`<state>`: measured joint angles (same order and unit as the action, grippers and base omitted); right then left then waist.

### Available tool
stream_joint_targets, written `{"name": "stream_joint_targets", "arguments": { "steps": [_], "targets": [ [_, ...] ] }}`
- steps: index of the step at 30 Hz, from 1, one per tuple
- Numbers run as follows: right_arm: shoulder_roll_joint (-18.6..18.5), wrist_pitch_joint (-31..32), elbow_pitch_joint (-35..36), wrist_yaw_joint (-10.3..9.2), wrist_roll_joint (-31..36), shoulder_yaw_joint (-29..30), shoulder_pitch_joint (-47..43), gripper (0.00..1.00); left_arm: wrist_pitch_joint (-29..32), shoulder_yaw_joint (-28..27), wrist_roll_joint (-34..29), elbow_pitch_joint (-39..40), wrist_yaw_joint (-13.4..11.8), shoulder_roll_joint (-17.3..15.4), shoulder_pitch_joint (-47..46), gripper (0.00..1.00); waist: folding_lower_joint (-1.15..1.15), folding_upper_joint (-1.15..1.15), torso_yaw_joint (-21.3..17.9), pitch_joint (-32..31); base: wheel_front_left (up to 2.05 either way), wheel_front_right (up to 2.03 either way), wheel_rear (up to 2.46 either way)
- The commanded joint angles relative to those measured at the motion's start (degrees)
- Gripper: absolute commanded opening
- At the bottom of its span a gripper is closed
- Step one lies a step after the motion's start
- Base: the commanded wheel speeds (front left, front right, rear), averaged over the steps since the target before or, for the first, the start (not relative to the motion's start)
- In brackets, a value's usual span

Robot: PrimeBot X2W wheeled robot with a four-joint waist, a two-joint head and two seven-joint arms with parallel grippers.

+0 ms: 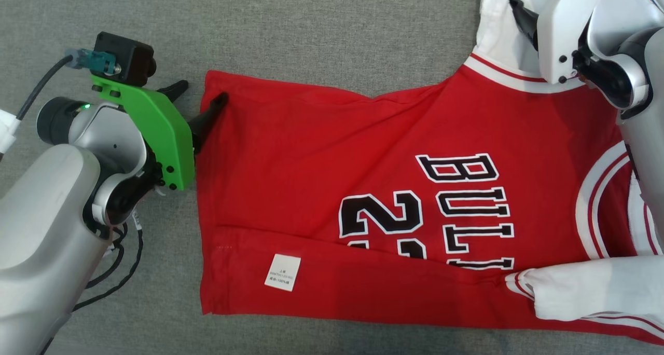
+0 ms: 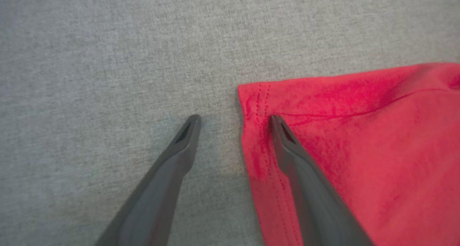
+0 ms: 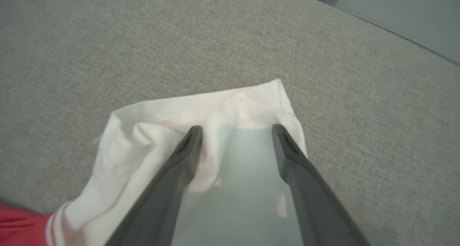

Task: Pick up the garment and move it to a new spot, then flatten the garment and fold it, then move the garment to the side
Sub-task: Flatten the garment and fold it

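Garment (image 1: 332, 152): red jersey, white sleeves, lies face up across the grey fabric surface (image 1: 311, 28). Its long axis runs side to side in front of the robot, hem toward the robot's left, collar and sleeves toward its right. The near edge is folded over, with a wrinkle along it.

Left gripper (image 1: 201, 93) is at the far hem corner. Fingers are spread wide with nothing held, one finger over red cloth and the other over bare surface, so the hem edge runs between them.

Right gripper (image 3: 236, 128) is at the other end, over the far white sleeve (image 3: 161, 123). Fingers are apart and hold nothing. Can't tell whether they touch the cloth.

Near sleeve (image 1: 586, 287) is folded in over the red. A small white label (image 1: 282, 272) sits near the hem.

Likely the folding step. Each arm is nearest its own end, so closing on the corner and the sleeve and folding the far side over toward the near side looks right.
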<state>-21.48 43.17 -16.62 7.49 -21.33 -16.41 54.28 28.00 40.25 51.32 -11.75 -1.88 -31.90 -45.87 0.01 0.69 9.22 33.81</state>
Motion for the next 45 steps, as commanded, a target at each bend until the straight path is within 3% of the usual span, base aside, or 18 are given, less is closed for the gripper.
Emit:
{"name": "stream_joint_targets", "arguments": {
  "steps": [1,15,27,30,31,32,33,35,36,37,45],
  "targets": [
    [-0.7,-0.6,-0.9,0.01,0.6,-0.1,0.8,1.0,1.0,0.7,0.8,-1.9,0.3,0.4,0.4,1.0,-0.01,-0.69,0.8,0.7,0.0,0.0,0.0],
    [-1.8,-2.6,-5.0,0.01,3.4,0.5,4.5,1.0,1.8,1.9,2.3,-2.1,2.2,2.4,0.1,1.0,-0.01,-0.69,1.7,2.2,0.0,0.0,0.0],
    [-1.3,1.0,-6.9,-0.01,4.1,1.0,2.8,1.0,3.3,2.1,5.2,1.0,4.1,4.3,-0.6,0.84,-0.01,-0.69,1.6,2.4,0.0,0.0,0.0],
    [-1.4,1.2,-6.5,-0.01,3.9,1.2,3.1,1.0,3.6,2.1,5.4,1.9,4.2,4.3,-1.0,0.77,-0.01,-0.69,1.4,2.4,0.0,0.0,0.0],
    [-1.4,1.2,-6.4,-0.01,3.8,1.3,3.1,1.0,3.7,2.1,5.4,2.1,4.1,4.2,-1.1,0.69,-0.01,-0.69,1.3,2.4,0.0,0.0,0.0],
    [-1.4,1.3,-6.3,-0.01,3.7,1.3,3.0,0.91,3.7,2.2,5.4,2.3,4.1,4.1,-1.1,0.6,-0.01,-0.69,1.2,2.4,0.0,0.0,0.0],
    [-1.5,1.5,-6.2,-0.01,3.6,1.3,2.8,0.61,3.8,2.2,5.5,2.4,4.1,4.1,-1.1,0.47,-0.01,-0.69,1.1,2.4,0.0,0.0,0.0],
    [-1.6,1.9,-6.1,-0.03,3.3,0.9,2.4,0.3,4.1,2.5,5.2,2.4,4.0,3.9,-1.1,0.32,-0.01,-0.69,0.9,2.4,0.0,0.0,0.0],
    [-1.6,1.8,-5.8,-0.04,3.1,0.5,2.2,0.02,3.9,2.5,4.9,2.2,3.9,3.9,-1.1,0.14,-0.01,-0.69,0.8,2.4,0.0,0.0,0.0],
    [-1.7,1.3,-5.5,-0.04,2.6,0.2,2.2,0.0,3.4,2.3,4.7,1.9,3.8,3.9,-1.1,0.0,-0.01,-0.69,0.7,2.3,0.0,0.0,0.0],
    [-2.0,-3.5,-2.8,-0.02,-3.1,0.7,1.4,0.0,-1.1,-0.2,4.4,1.4,2.4,3.2,0.2,0.0,-0.01,-0.69,0.3,0.1,0.0,0.0,0.0]
  ]
}}
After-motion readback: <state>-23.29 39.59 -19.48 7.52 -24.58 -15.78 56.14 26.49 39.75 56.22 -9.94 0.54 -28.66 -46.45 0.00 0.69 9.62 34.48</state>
